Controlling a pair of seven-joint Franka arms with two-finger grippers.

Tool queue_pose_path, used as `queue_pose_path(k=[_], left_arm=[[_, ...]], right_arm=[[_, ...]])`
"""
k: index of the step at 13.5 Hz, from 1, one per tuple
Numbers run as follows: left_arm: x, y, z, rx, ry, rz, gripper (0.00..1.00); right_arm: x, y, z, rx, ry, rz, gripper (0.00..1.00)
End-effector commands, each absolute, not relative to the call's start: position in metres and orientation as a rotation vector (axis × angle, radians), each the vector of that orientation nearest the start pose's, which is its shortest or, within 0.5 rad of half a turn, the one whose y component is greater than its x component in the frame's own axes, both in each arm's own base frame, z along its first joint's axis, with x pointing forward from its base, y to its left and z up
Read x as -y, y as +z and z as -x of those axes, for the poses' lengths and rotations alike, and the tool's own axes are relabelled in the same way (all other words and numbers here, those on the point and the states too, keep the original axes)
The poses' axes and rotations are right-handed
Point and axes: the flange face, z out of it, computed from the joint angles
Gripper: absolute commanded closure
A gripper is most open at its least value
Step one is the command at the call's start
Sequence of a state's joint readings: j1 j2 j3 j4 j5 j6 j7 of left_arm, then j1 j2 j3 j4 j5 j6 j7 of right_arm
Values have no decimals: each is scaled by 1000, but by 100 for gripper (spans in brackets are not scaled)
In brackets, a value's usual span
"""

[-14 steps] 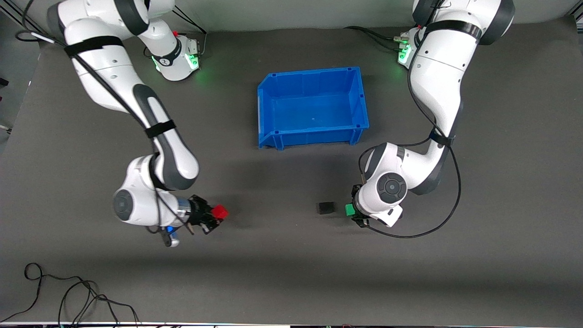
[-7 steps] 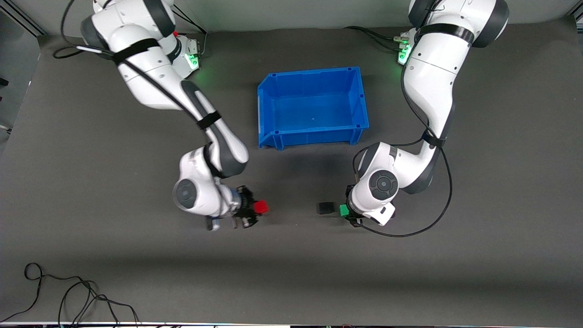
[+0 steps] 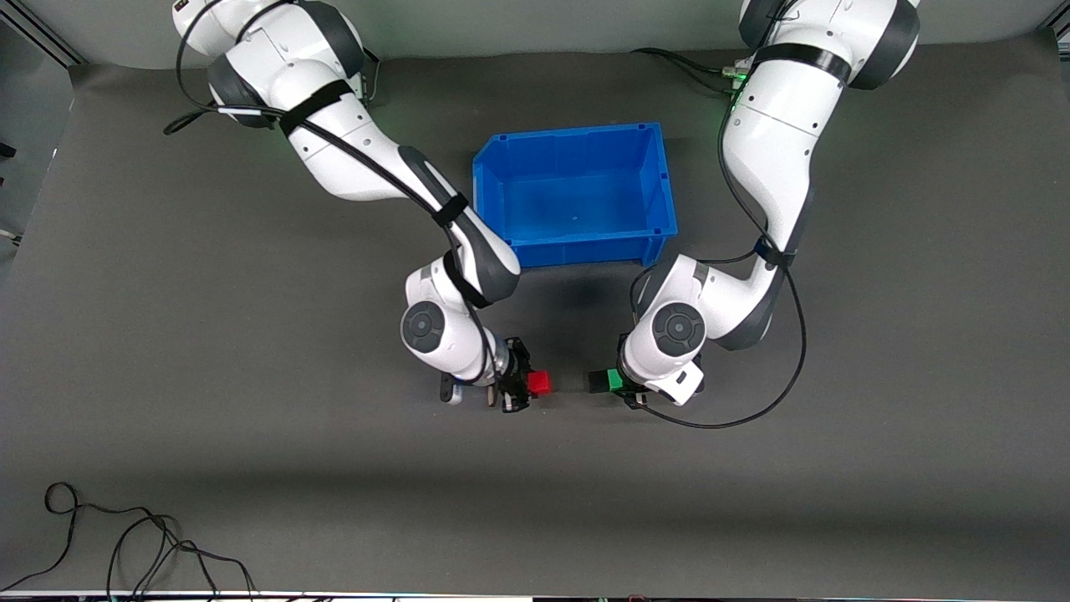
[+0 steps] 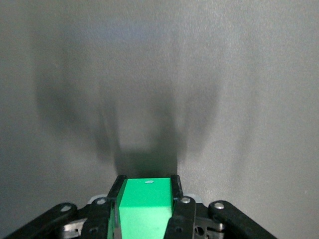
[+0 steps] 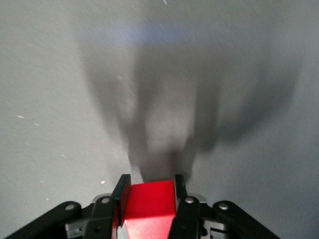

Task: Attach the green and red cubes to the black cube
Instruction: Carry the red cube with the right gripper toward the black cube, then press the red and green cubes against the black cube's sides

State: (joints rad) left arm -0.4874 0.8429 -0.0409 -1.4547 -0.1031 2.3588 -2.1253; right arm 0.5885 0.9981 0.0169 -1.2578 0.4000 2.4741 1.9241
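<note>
The left gripper (image 3: 623, 386) clamps the green cube (image 3: 614, 380), which seems to touch the black cube (image 3: 596, 382) on the mat, nearer the front camera than the blue bin (image 3: 652, 242); the right gripper (image 3: 525, 386) grips the red cube (image 3: 539, 383), held apart from the black one toward the right arm's end.

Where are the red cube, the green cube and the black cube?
red cube (image 3: 540, 383), front view, its top face, held in the right gripper.
green cube (image 3: 614, 380), front view, its top face, held in the left gripper.
black cube (image 3: 597, 382), front view, its top face, beside the green cube.
</note>
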Motion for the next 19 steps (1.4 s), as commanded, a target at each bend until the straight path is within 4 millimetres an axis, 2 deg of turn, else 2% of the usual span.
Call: queue_pose_path(k=[1,4,7,13,19], left_arm=[[372,189,-634,-2284,-106,-1984,100],[385,188,-626,-2267,-111,-2001,100],[389,189,-625,-2257,-110,-1999,100],[395,192,-623,-2244,-110,-2007,100],[396,196,-625,-2237,-108,-2001,96]], right_arm=[[-462,175,-627,-2101,270,1900,100],[-478,171,-616,-2140,229,1883,100],[-492,158,-609,-2136,215,1864,100],[-484,152,-631,-2113,161,1832,100],[-484,147,-633,-2107,150,1816,100]])
